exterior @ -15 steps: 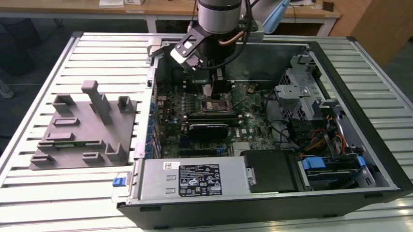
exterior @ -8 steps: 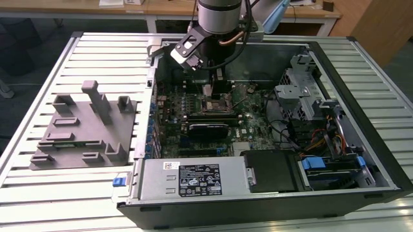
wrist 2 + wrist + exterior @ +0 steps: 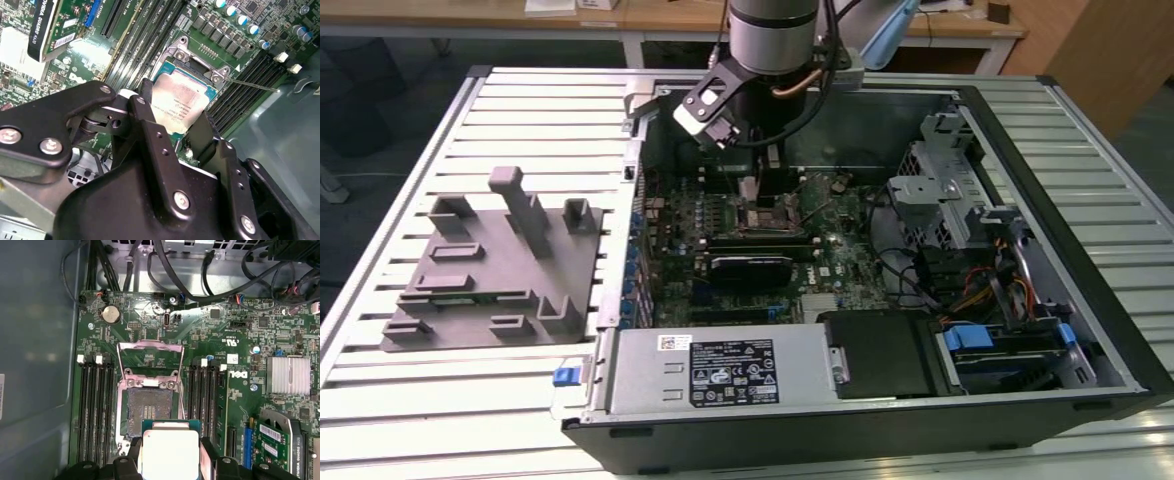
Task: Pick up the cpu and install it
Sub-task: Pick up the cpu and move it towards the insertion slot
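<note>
I have the tool [image 3: 170,459] clamped on the cpu [image 3: 170,447], fingers at two opposite edges, poised just over the open socket [image 3: 149,412] on the motherboard [image 3: 240,340].

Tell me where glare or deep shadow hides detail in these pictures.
First wrist view: the silvery-white square cpu is washed nearly white. Second wrist view: glare bleaches a patch of the green motherboard. Exterior view: the open black computer case is dim inside.
</note>
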Controlling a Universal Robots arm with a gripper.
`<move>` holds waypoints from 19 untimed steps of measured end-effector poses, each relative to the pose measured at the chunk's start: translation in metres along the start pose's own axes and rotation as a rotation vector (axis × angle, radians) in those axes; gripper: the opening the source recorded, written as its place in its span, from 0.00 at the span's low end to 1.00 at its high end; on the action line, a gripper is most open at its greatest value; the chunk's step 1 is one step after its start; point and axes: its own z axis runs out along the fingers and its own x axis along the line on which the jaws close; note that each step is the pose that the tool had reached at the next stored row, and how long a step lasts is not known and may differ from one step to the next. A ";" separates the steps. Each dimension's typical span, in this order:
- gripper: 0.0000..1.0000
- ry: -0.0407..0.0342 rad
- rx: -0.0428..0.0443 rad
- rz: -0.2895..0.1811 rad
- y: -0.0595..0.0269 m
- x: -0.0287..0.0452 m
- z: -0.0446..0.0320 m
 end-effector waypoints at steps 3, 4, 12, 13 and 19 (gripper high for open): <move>0.54 -0.0003 0.0002 0.000 -0.0001 0.0001 0.0010; 0.54 -0.0004 0.0002 0.000 -0.0001 0.0001 0.0012; 0.54 -0.0003 0.0000 0.000 0.0004 0.0012 0.0029; 0.54 -0.0006 0.0001 0.000 0.0004 0.0016 0.0031; 0.54 -0.0010 0.0001 0.000 0.0005 0.0041 0.0046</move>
